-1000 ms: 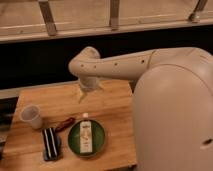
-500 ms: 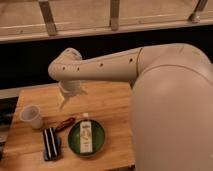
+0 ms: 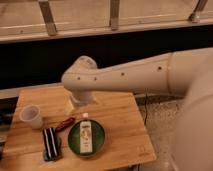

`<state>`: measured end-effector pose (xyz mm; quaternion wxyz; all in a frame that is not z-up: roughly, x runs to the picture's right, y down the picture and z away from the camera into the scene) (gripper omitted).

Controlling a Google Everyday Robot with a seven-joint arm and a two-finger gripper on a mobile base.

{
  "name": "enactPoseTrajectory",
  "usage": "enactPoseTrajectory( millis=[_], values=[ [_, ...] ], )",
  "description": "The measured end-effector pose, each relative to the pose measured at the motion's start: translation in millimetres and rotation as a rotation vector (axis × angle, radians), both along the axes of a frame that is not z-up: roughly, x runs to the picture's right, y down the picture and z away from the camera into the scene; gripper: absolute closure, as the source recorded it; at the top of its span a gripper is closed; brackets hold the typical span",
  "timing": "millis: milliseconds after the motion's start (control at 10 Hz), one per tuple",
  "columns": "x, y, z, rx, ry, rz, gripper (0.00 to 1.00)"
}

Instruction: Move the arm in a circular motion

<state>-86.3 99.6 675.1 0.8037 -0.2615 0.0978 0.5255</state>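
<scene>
Arm (image 3: 135, 75) is reaching from the right edge toward frame centre, long axis near-horizontal, elbow bending downward. The hand (image 3: 75, 105) is hanging just below it, over the tabletop (image 3: 120, 125), above the green plate (image 3: 86, 139).

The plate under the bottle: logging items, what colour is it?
Dark green plate, camera view; gripper hangs above the table.

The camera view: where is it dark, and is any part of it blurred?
Camera view: a dark band runs behind the cream-white tubular arm; the wooden table is warmly lit; the gripper hangs below the elbow above the table, soft-edged; the bottle label on the green plate is unreadable.
</scene>
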Motion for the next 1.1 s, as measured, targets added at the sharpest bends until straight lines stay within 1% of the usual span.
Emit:
enactPoseTrajectory(
  millis=[200,400,500,600,700,900,1100],
  values=[
    [44,14,-4.0,-0.020,0.058,0.067,0.20],
    [99,19,3.8,-0.034,0.139,0.128,0.20],
    [122,18,7.6,-0.030,0.162,0.126,0.20],
    [141,15,12.1,-0.022,0.182,0.113,0.20],
    [151,10,18.0,-0.014,0.193,0.100,0.20],
    [162,-1,29.1,-0.001,0.208,0.080,0.20],
    [146,-18,43.4,0.015,0.194,0.043,0.20]
  ],
)
